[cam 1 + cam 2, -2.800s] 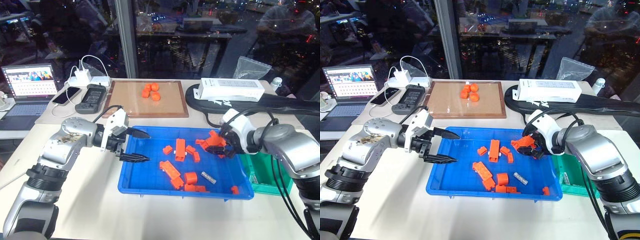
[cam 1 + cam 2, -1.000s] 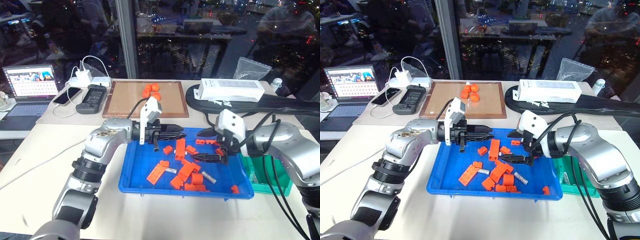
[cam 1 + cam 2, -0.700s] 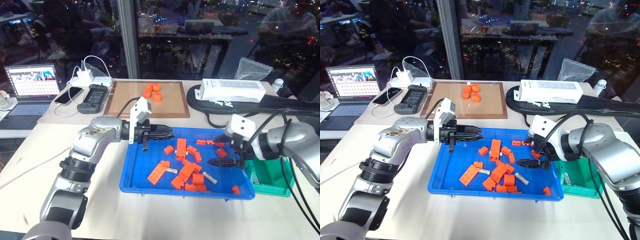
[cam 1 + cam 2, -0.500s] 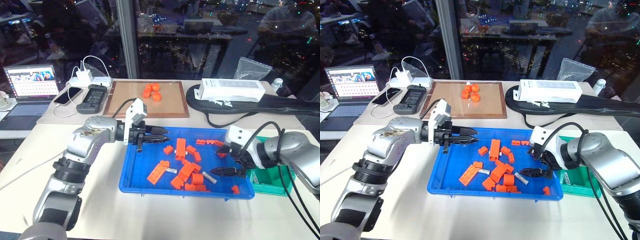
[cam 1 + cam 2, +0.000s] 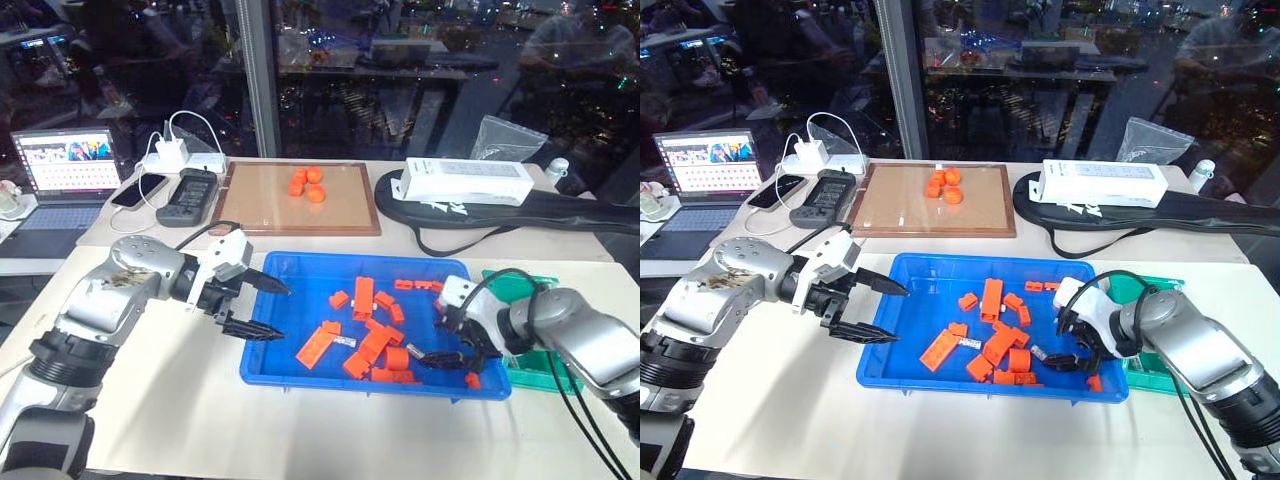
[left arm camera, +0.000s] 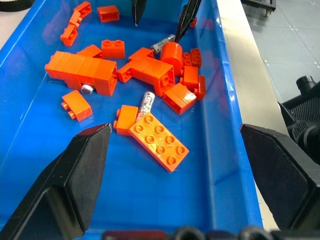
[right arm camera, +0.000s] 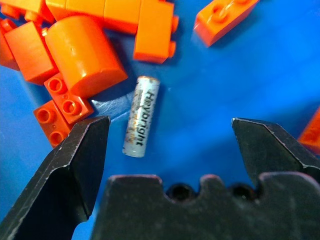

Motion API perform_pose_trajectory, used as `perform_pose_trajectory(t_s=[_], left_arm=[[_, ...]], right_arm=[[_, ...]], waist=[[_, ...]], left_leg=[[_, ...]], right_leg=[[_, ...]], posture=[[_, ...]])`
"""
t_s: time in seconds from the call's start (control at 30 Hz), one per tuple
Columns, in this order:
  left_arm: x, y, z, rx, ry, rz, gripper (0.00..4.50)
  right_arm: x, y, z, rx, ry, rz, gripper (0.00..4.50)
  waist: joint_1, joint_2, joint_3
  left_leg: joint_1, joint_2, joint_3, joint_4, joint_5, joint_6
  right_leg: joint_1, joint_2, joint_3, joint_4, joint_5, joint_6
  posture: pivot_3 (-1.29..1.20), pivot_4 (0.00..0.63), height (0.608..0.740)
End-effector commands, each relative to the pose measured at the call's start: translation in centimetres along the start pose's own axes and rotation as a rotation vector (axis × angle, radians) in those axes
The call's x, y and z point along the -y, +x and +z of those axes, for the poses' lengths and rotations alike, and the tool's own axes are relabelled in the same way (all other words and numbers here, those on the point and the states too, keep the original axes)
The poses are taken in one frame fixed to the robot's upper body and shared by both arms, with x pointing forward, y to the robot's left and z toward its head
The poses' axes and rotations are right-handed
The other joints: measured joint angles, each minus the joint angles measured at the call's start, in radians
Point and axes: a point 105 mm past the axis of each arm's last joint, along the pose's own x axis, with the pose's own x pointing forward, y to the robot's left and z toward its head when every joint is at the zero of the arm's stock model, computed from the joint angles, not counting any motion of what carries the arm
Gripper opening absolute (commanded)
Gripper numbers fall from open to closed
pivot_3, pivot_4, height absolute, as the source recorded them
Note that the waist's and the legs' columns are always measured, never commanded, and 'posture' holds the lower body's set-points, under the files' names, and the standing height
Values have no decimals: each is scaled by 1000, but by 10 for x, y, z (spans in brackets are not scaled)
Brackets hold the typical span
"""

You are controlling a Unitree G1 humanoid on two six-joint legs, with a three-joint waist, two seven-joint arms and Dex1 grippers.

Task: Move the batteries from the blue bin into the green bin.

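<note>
Between the right end effector's (image 7: pixel 170 145) wide-spread fingers lies a battery (image 7: pixel 141 116) printed "Heybright".

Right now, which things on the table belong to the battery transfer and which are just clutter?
Job:
- batteries
- blue bin
- green bin
- right gripper, jaws open over a battery

Clutter:
- orange blocks
- wooden tray
- laptop
- white box
- phone

One battery (image 7: pixel 141 116), lying in the blue bin (image 7: pixel 240 75) beside a rounded orange block (image 7: pixel 86 50), bore the printed word "Heybright" along its side.
</note>
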Motion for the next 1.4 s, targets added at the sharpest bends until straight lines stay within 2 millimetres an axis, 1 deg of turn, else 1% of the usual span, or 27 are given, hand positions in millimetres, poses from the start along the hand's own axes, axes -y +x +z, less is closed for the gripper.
perform_pose_trajectory(t_s=[0.03, 0.07, 0.1, 0.17, 0.23, 0.3, 0.37, 0.43, 0.47, 0.53, 0.6, 0.67, 0.7, 0.73, 0.77, 0.8, 0.83, 0.87, 0.9, 0.97, 1.03, 1.07, 1.13, 1.2, 1.27, 1.33, 1.4], left_arm=[[3, -6, 2, -33, 46, 8, 4499], [4, -6, 2, -35, 44, 8, 4500], [4, -7, 2, -36, 43, 9, 4500], [4, -7, 2, -38, 42, 10, 4500], [4, -8, 3, -34, 39, 9, 4500], [4, -9, 4, -27, 36, 7, 4500], [2, -10, 6, -17, 34, 7, 4500], [1, -10, 8, -6, 34, 6, 4500], [0, -10, 9, 4, 35, 5, 4500], [-2, -11, 14, 32, 37, 4, 4500], [-6, -10, 20, 67, 50, 14, 4500], [-10, -8, 29, 114, 56, 17, 4500], [-10, -6, 32, 132, 58, 10, 4500], [-11, -4, 37, 159, 61, 2, 4500], [-12, -2, 40, 175, 63, -4, 4500], [-13, -1, 42, 188, 66, -6, 4500], [-14, 2, 44, 196, 71, -9, 4500], [-15, 4, 45, 199, 75, -11, 4500], [-16, 5, 45, 200, 77, -12, 4500], [-17, 7, 45, 196, 84, -21, 4500], [-17, 9, 45, 192, 87, -28, 4500], [-17, 9, 45, 191, 87, -30, 4500], [-17, 10, 43, 180, 91, -31, 4500], [-17, 10, 42, 173, 92, -34, 4500], [-15, 10, 42, 170, 97, -28, 4500], [-19, 8, 42, 173, 84, 7, 4500], [-17, 5, 41, 169, 78, 7, 4500]], right_arm=[[1, 4, -3, -23, 7, -25, 4242], [2, 5, -6, -33, 11, -31, 3981], [2, 7, -9, -42, 13, -33, 3855], [2, 8, -11, -49, 7, -37, 3075], [4, 7, -10, -45, -2, -47, 2510], [6, 5, -8, -35, -14, -57, 1737], [9, 1, -4, -21, -23, -74, 1071], [15, -8, 1, -9, -38, -104, 419], [18, -14, 5, 9, -31, -122, 253], [27, -30, 13, 37, -18, -166, 255], [35, -51, 19, 58, -7, -214, 255], [49, -79, 23, 71, 7, -297, 255], [54, -91, 22, 67, 22, -331, 255], [63, -107, 14, 42, 42, -392, 255], [69, -117, 8, 22, 55, -429, 255], [73, -126, 2, 7, 70, -460, 255], [77, -133, -8, -18, 96, -488, 255], [78, -137, -16, -39, 112, -501, 255], [79, -139, -21, -54, 120, -510, 255], [78, -137, -31, -52, 161, -503, 255], [78, -129, -47, -89, 187, -500, 255], [78, -126, -52, -104, 187, -501, 255], [77, -119, -53, -50, 235, -485, 255], [77, -115, -54, -48, 234, -484, 255], [74, -107, -62, -79, 238, -472, 1258], [75, -107, -63, -87, 227, -483, 1863], [78, -113, -56, -78, 208, -498, 2540]], waist=[[-1, 0, 0], [-1, 0, 0], [-1, 0, 0], [-1, 0, 0], [0, 0, 0], [1, 0, 0], [1, 0, 0], [1, 0, 0], [1, 0, 0], [1, 0, 0], [3, 0, 0], [4, 1, 1], [4, 1, 1], [5, 1, 1], [6, 1, 1], [7, 1, 1], [7, 1, 1], [7, 1, 0], [6, 1, 0], [0, 2, 0], [-5, 2, 0], [-7, 2, 0], [-9, 2, 0], [-12, 2, 0], [-11, 3, 1], [-10, 4, 0], [-8, 4, 0]], left_leg=[[0, 0, 0, 0, 0, 0], [0, 0, 0, 0, 0, 0], [0, 0, 0, 0, 0, 0], [0, 0, 0, 0, 0, 0], [0, 0, 0, 0, 0, 0], [0, 0, 0, 0, 0, 0], [0, 0, 0, 1, 0, 0], [0, 0, 0, 1, 0, 0], [0, 0, 0, 1, 0, 0], [0, 0, 0, 1, 0, 0], [0, 0, 0, 1, 0, 0], [-1, 0, 0, 1, 0, 0], [-1, 0, 0, 1, 0, 0], [-1, 0, 0, 1, 0, 0], [-1, 0, 0, 1, 0, 0], [-1, -1, 1, 0, 0, 0], [0, -1, 1, 0, 0, 1], [0, -1, 1, 0, 0, 1], [0, -1, 2, 0, 0, 1], [0, 0, 2, 0, 0, 1], [-1, 0, 1, 0, 0, 1], [0, 0, 0, 0, 0, 1], [0, -1, 0, 0, 0, 1], [0, -1, 0, 1, 0, 1], [0, -1, 0, 1, 0, 1], [0, -2, 0, 1, 0, 1], [0, -2, 0, 1, 0, 1]], right_leg=[[0, 0, 0, 0, 0, 0], [0, 0, 0, 1, 0, 0], [0, 0, 0, 1, 0, 0], [0, 0, 0, 1, 0, 0], [0, 0, -1, 0, 0, 0], [0, 0, -1, 0, 0, 0], [1, 0, -1, 0, 0, 0], [1, 0, -1, 0, 0, 0], [1, 0, -1, 0, 0, 0], [0, 0, -1, 1, 0, 0], [0, 0, -1, 0, 0, 0], [0, -1, -1, 0, 0, 1], [1, 0, 0, 0, 0, 1], [1, 0, -1, 0, 0, 1], [1, 0, -1, 0, 0, 1], [1, 0, -1, 0, 0, 2], [1, 0, -1, 0, 0, 2], [1, 0, -2, 0, 0, 2], [2, 0, -2, -1, 0, 2], [3, 0, -1, 0, 2, 5], [3, 0, 0, 2, 3, 6], [2, 0, 1, 2, 3, 7], [3, 1, 2, 3, 3, 7], [3, 1, 2, 3, 2, 7], [3, 1, 3, 3, 2, 9], [3, 1, 3, 4, 2, 8], [3, 0, 3, 4, 2, 8]], posture=[[0, 150, 693], [0, 150, 693], [0, 150, 693], [0, 150, 693], [0, 150, 693], [0, 150, 693], [0, 150, 693], [0, 150, 693], [0, 150, 693], [0, 150, 693], [0, 150, 693], [0, 150, 693], [0, 150, 693], [0, 150, 693], [0, 150, 693], [0, 150, 693], [0, 150, 693], [0, 150, 693], [0, 150, 693], [0, 150, 693], [0, 150, 693], [0, 150, 693], [0, 150, 693], [0, 150, 693], [0, 150, 693], [0, 150, 693], [0, 150, 693]])
